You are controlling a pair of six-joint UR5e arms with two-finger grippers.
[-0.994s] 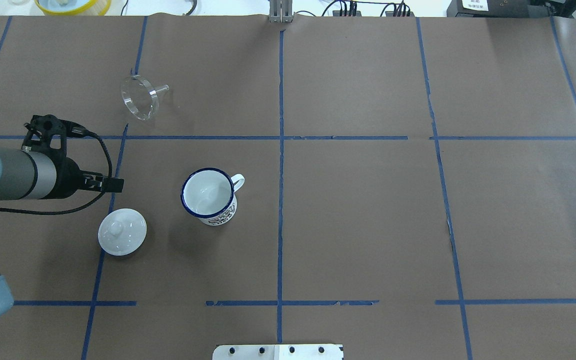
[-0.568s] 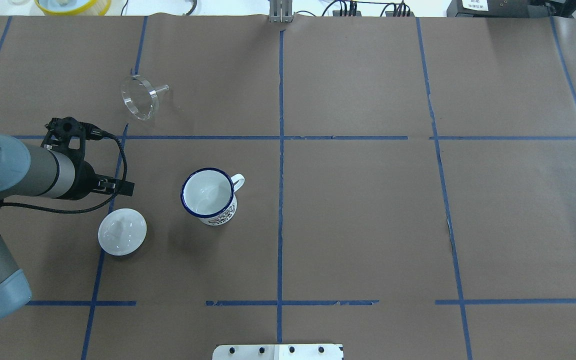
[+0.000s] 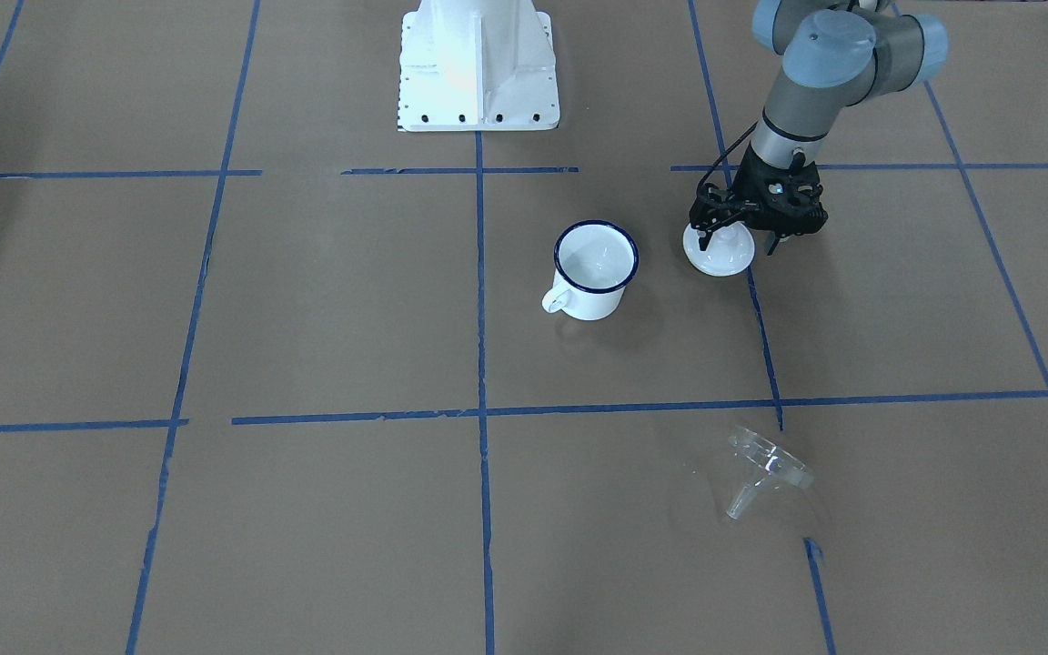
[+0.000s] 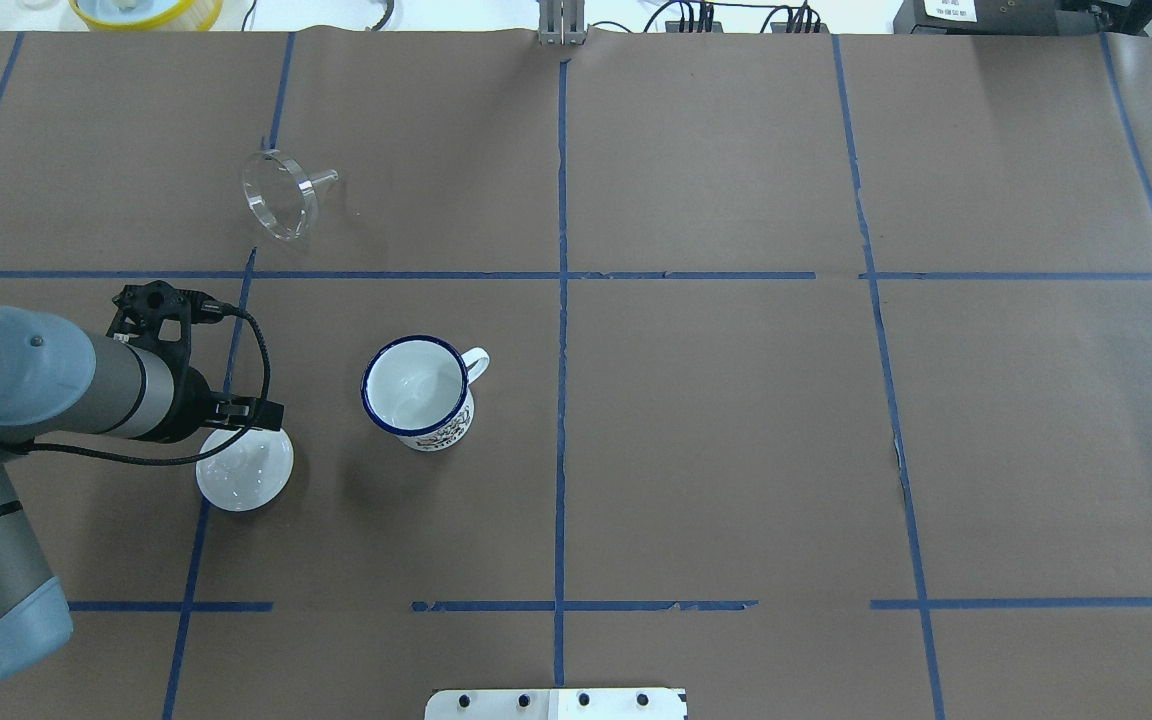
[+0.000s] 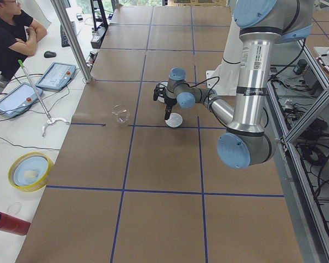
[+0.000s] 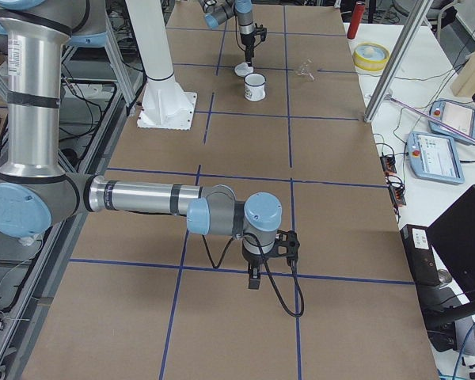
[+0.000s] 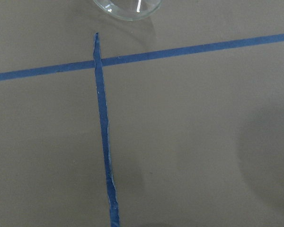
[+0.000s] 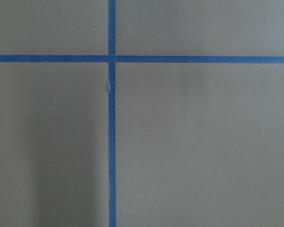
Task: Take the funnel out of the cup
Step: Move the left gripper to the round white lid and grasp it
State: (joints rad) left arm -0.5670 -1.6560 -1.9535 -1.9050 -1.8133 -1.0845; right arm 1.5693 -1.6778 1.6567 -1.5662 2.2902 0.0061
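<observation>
Overhead exterior, funnel point(image 4: 279, 195) on its side, well apart from left fingers point(image 4: 265, 411)

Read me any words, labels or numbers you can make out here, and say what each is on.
Nothing can be read for certain.
Too blurred: white label on the black box.
Too small: sticker on the left arm's silver tube.
Too small: dark print on the cup.

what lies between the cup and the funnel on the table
Between cup and funnel, only brown paper crossed by one blue tape line, seen overhead.
</observation>
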